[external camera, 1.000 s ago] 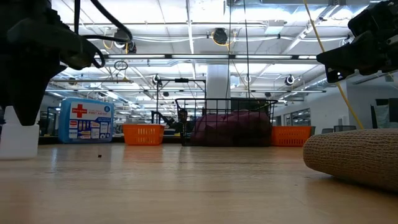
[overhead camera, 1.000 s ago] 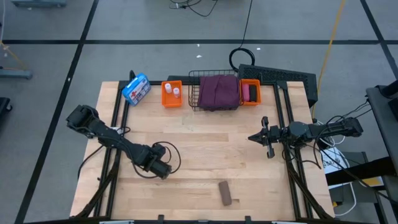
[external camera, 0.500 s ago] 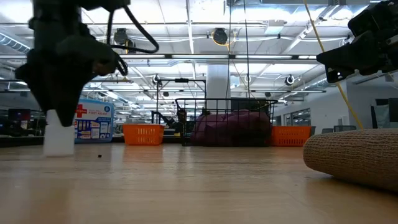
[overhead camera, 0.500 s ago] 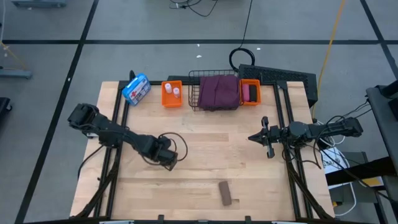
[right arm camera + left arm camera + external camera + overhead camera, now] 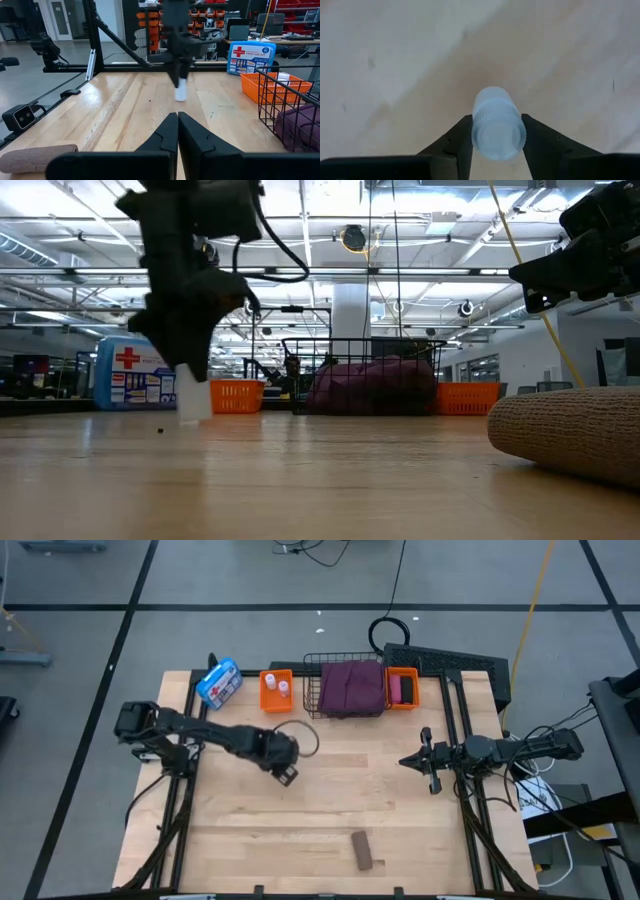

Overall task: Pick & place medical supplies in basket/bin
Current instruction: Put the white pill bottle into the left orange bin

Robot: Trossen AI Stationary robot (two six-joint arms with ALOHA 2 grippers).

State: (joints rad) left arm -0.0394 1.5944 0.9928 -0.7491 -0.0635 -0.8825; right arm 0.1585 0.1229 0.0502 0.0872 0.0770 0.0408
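Observation:
My left gripper (image 5: 284, 773) is over the table's middle, shut on a small white vial (image 5: 498, 129), which the low view shows as a white vial (image 5: 192, 402) below the dark fingers. Two more white vials lie in the left orange bin (image 5: 276, 691). The maroon cloth (image 5: 352, 686) fills the black wire basket (image 5: 313, 690). Pink and black rolls sit in the right orange bin (image 5: 402, 688). A brown roll (image 5: 363, 850) lies near the table's near edge. My right gripper (image 5: 408, 762) waits shut at the right side, touching nothing. My left gripper pinches the vial by its upper part (image 5: 490, 107) between the two fingers (image 5: 456, 142), one on each side. The fingers come from above, pointing down. The vial (image 5: 181, 93) is upright below them, over the bare wood.
A blue-and-white pouch with a red cross (image 5: 219, 683) stands at the far left, beside the left orange bin. The bins and basket line the far edge. Dark frame rails (image 5: 186, 730) run along both sides. Bare wood lies between the brown roll and the bins.
My left gripper has moved from the near-left part of the table toward the right and far edge, closer to the left orange bin, carrying the white vial with it. The right arm has kept still.

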